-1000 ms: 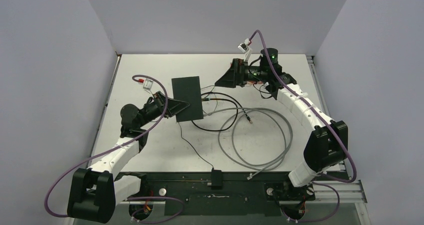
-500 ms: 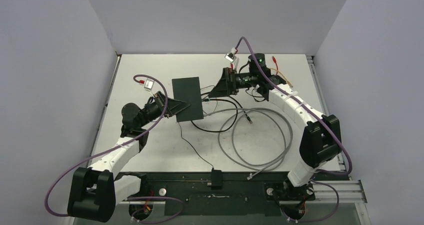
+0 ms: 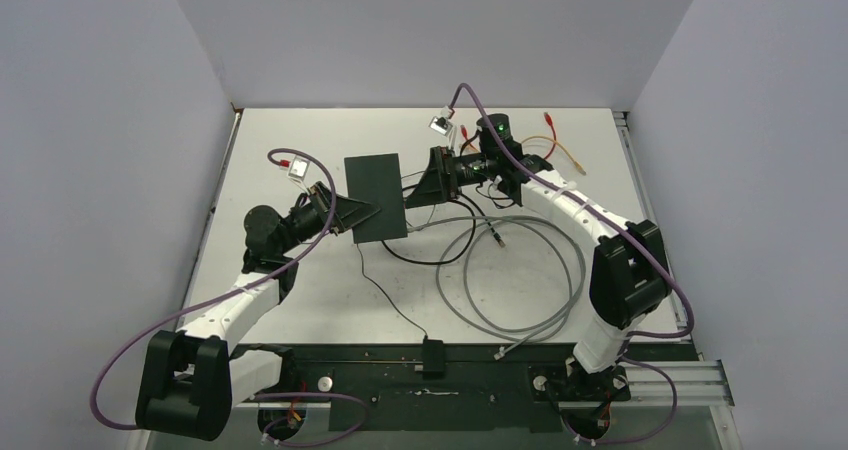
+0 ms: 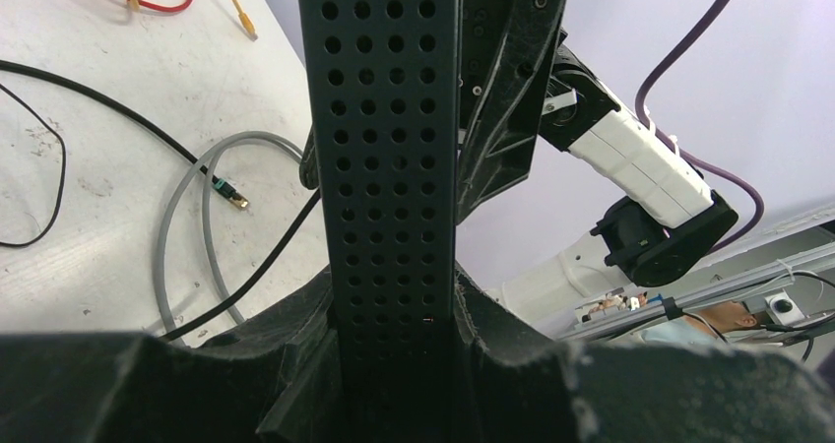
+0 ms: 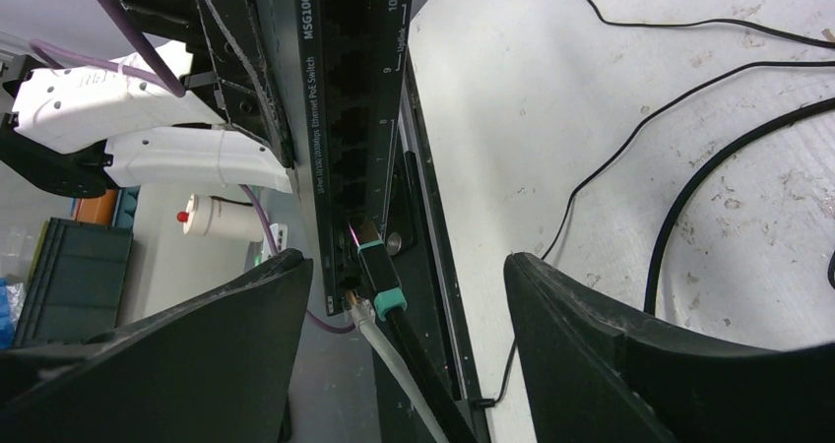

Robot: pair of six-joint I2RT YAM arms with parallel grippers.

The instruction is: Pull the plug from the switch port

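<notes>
The switch (image 3: pixel 375 196) is a flat black box held in the air above the table, left of its middle. My left gripper (image 3: pixel 366 213) is shut on its near left edge. In the left wrist view the perforated side of the switch (image 4: pixel 394 138) stands clamped between the jaws of my left gripper (image 4: pixel 394 330). My right gripper (image 3: pixel 420 183) is open, just right of the port edge. In the right wrist view my right gripper (image 5: pixel 406 262) faces the port row (image 5: pixel 354 118). A black plug with a teal boot (image 5: pixel 380 278) and a clear plug on a grey cable (image 5: pixel 365 311) sit in the ports, between my open fingers, untouched.
Loops of grey cable (image 3: pixel 520 270) and black cable (image 3: pixel 440 255) lie right of the switch. Red, orange and yellow leads (image 3: pixel 556 142) lie at the back right. A small black block (image 3: pixel 434 355) with a thin wire sits at the near edge. Walls enclose the table.
My right arm has swung left from the back right and brought its open gripper up to the switch's port edge. The left arm and the switch have not moved.
</notes>
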